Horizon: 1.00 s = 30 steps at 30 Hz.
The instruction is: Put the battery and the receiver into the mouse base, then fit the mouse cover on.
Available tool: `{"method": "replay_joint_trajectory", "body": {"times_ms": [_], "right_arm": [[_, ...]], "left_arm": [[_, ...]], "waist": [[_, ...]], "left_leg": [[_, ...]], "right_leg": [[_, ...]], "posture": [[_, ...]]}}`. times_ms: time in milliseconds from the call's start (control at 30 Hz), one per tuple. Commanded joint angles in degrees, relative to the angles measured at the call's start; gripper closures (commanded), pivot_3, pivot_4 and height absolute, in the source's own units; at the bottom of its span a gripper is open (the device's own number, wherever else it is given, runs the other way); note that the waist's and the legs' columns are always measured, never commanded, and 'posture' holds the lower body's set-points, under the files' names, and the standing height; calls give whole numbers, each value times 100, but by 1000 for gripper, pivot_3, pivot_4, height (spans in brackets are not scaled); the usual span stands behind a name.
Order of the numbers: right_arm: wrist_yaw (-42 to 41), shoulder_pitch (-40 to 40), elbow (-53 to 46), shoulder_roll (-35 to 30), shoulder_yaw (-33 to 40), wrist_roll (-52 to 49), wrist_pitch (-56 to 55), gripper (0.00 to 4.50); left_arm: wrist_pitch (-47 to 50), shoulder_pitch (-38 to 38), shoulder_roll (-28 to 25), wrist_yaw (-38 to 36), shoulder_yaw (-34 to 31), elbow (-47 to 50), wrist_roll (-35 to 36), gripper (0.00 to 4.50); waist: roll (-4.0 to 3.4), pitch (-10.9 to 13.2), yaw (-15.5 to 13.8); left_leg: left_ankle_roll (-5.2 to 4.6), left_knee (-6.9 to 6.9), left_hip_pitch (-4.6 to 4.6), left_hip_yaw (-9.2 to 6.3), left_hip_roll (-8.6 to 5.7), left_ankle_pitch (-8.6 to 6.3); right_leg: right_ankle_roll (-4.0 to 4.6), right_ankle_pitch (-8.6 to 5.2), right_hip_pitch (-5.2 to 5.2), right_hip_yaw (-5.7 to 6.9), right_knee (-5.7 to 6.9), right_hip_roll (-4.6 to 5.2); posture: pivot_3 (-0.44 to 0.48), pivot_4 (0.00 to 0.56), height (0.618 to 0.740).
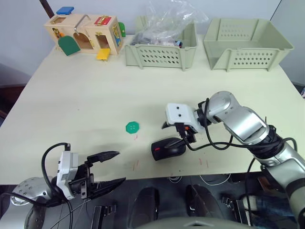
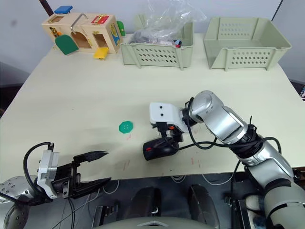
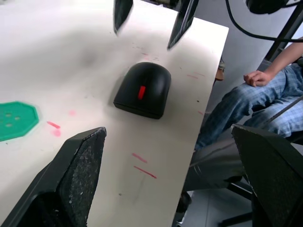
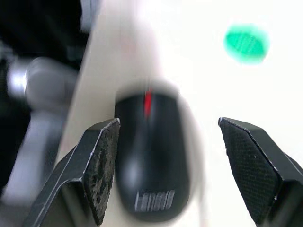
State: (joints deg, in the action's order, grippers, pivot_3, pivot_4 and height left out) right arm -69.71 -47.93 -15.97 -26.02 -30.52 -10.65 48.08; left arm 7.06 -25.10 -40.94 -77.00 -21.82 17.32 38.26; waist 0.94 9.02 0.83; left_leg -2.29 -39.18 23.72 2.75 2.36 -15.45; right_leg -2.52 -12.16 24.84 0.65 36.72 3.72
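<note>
- Overhead, I see a pale cream counter [image 1: 86,95] with faint red marks near its front edge.
- Along the far edge stand a wooden latch-board toy [image 1: 86,34], a perforated green basket [image 1: 161,50] holding a clear plastic bag [image 1: 171,19], and a second basket [image 1: 245,44] of the same kind.
- A green disc [image 1: 133,127] lies flat near the middle of the counter.
- A seated person's jeans-clad leg [image 3: 236,118] and hand [image 3: 258,77] show beyond the counter's edge in my left wrist view.
- My mouse [image 1: 167,148] sits near the front edge, to the right of the disc: a glossy black dome with a red strip on top and a brand name printed at one end.
- My right gripper [image 1: 178,134] hangs just over the mouse, fingers spread wide to either side, grasping nothing.
- My left gripper [image 1: 109,169] is released too, hovering at the counter's front edge, well apart from the mouse.
</note>
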Motion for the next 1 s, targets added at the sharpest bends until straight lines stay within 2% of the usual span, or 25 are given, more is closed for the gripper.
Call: {"method": "replay_joint_trajectory", "body": {"times_ms": [33,133,533,700,800,833,933,1000], "right_arm": [[298,173,-135,150,8,-101,20,1768],[443,258,-136,173,-87,-52,-51,3109],[861,663,115,246,-681,191,-276,3109],[801,833,520,-90,-1322,728,-562,3109],[777,964,612,-210,-1364,833,-785,3109],[803,1031,594,-178,-1221,756,-908,3109],[1075,1346,246,272,18,-79,-1047,3109],[1216,1703,-1,236,627,-328,-1304,3109]], "left_arm": [[8,-2,-28,11,-29,104,51,0],[21,7,-35,17,-35,107,55,0],[57,27,-43,57,-8,151,48,0],[56,53,-46,55,11,134,34,0],[63,73,-46,56,15,122,31,0],[62,83,-46,57,19,115,27,0],[64,128,-39,61,49,106,26,0],[69,151,-29,68,59,109,35,0]], "waist": [[0,0,-4],[-1,1,-3],[0,0,3],[2,-8,-12],[8,-23,-26],[9,-30,-29],[17,-36,-38],[14,-33,-45]], "left_leg": [[0,0,1,0,-2,0],[0,-1,0,4,-4,0],[0,-1,-1,2,-4,0],[0,-1,-4,2,-4,0],[0,-1,-8,0,-6,0],[0,-1,-9,0,-7,0],[0,-1,-6,-2,-7,0],[0,-1,-4,-1,-6,0]], "right_leg": [[0,0,0,0,0,2],[0,0,0,-1,0,7],[0,0,0,2,1,4],[0,0,-3,1,0,4],[-1,-1,-5,2,-2,6],[-1,-1,-6,2,-3,6],[-1,-1,-14,4,-5,7],[-1,-1,-11,3,-6,7]], "posture": [[0,150,740],[0,150,740],[0,150,740],[0,150,740],[0,150,740],[0,150,740],[0,150,740],[0,150,740]]}}
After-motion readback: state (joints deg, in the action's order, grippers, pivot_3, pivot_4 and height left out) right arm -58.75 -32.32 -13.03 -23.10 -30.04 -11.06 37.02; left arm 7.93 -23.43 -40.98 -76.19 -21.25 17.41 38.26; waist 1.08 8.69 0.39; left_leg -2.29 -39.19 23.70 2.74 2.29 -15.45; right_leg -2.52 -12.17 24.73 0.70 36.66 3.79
